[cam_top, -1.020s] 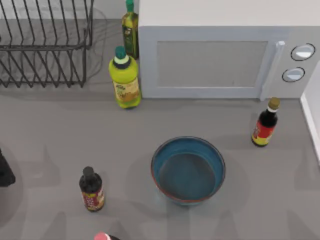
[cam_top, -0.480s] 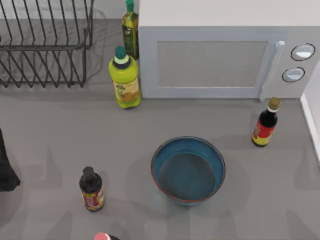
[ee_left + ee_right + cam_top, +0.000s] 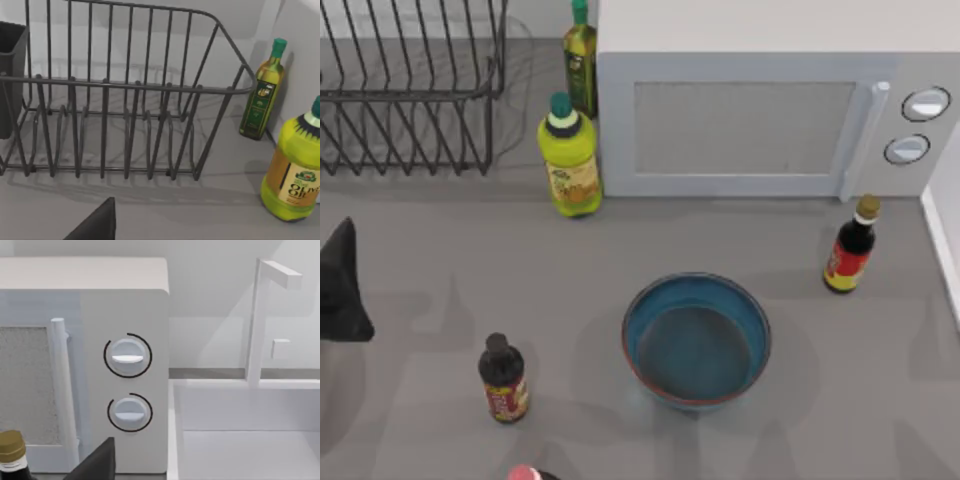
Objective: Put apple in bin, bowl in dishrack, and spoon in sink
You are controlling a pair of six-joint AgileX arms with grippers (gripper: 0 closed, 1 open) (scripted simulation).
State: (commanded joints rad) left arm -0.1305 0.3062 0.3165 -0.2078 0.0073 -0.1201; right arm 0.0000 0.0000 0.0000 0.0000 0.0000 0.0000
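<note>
The bowl point(image 3: 696, 340), teal-blue inside with a reddish-brown rim, stands upright on the grey counter in front of the microwave, with nothing touching it. At the back left is the dark wire dishrack point(image 3: 410, 95), which the left wrist view faces close up as the dishrack point(image 3: 125, 115) with bare tines. My left gripper point(image 3: 342, 290) is a dark shape at the table's left edge, in front of the rack and far left of the bowl. The white sink point(image 3: 240, 440) appears in the right wrist view beside the microwave. The apple and the spoon are out of view.
A white microwave point(image 3: 760, 110) fills the back. Next to the rack stand a yellow-green oil bottle point(image 3: 570, 155) and a dark green bottle point(image 3: 580, 55). A dark red-labelled bottle point(image 3: 502, 378) stands left of the bowl, another point(image 3: 850, 245) to its right. A dark container wall point(image 3: 10, 75) borders the rack.
My left gripper has moved along the table's left edge toward the dishrack and shows more of itself. The bowl and the bottles have not moved.
</note>
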